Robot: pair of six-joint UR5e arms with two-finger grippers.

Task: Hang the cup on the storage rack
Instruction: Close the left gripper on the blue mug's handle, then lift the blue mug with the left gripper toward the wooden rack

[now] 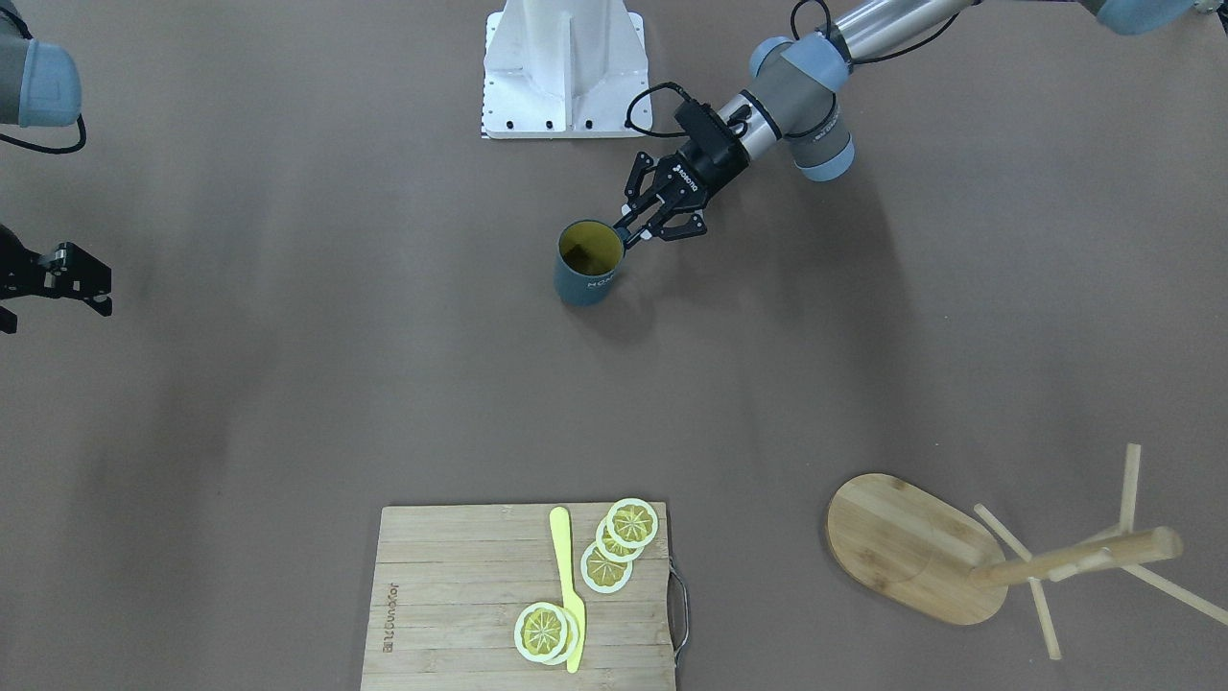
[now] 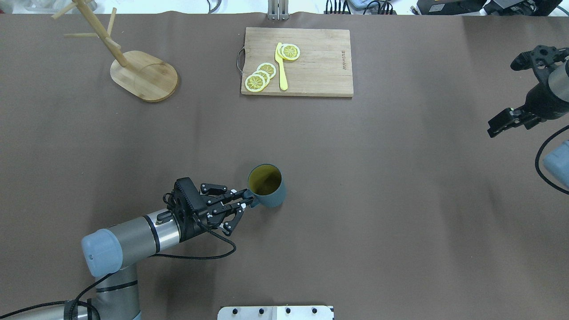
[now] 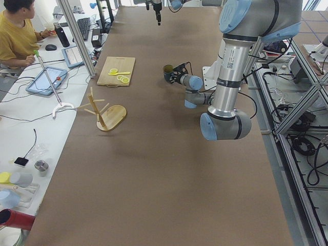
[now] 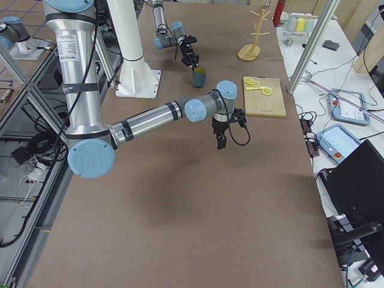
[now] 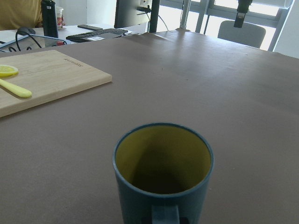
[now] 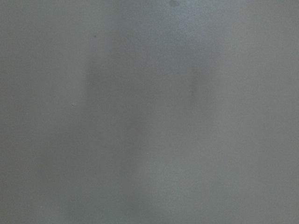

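Observation:
The dark teal cup (image 2: 266,186) stands upright near the table's middle, its yellowish inside showing and its handle turned toward my left arm. My left gripper (image 2: 246,200) lies low beside it, fingers drawn together on the handle. The cup (image 5: 163,172) fills the lower half of the left wrist view, handle at the bottom edge. The bamboo storage rack (image 2: 144,75) stands at the far left corner, its pegs bare. My right gripper (image 2: 502,98) hangs open over the table's right edge, far from both and holding nothing. The right wrist view shows only blurred table.
A wooden cutting board (image 2: 311,66) with lemon slices (image 2: 260,76) and a yellow knife (image 2: 281,66) lies at the far middle edge. The white robot base plate (image 1: 564,67) sits at the near edge. A person (image 3: 18,31) sits at a side desk beyond the rack.

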